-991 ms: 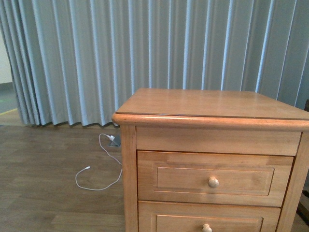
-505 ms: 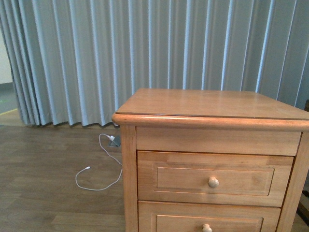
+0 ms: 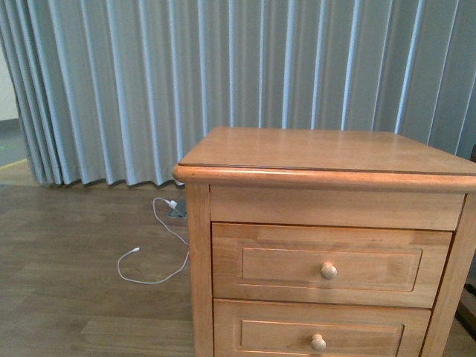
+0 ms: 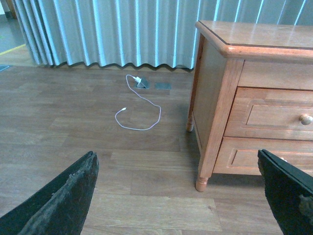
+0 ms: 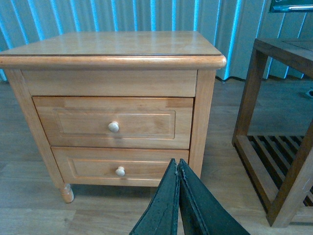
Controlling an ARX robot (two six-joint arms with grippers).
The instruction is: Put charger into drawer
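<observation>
Drawer point(image 5: 113, 122) closed, beyond right pincer point(image 5: 178, 169) pressed together, left pincer point(image 4: 176, 196) spread wide, apart from cabinet point(image 4: 254, 98)

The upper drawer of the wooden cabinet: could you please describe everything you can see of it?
The upper drawer is shut, its front flush with the cabinet frame. It looks like honey-coloured wood, with a wide rectangular raised panel and one round pale knob at the centre. It sits under a plain rail below the cabinet top and above the lower drawer. Nothing touches it; neither gripper is near the knob, and its inside is hidden.
</observation>
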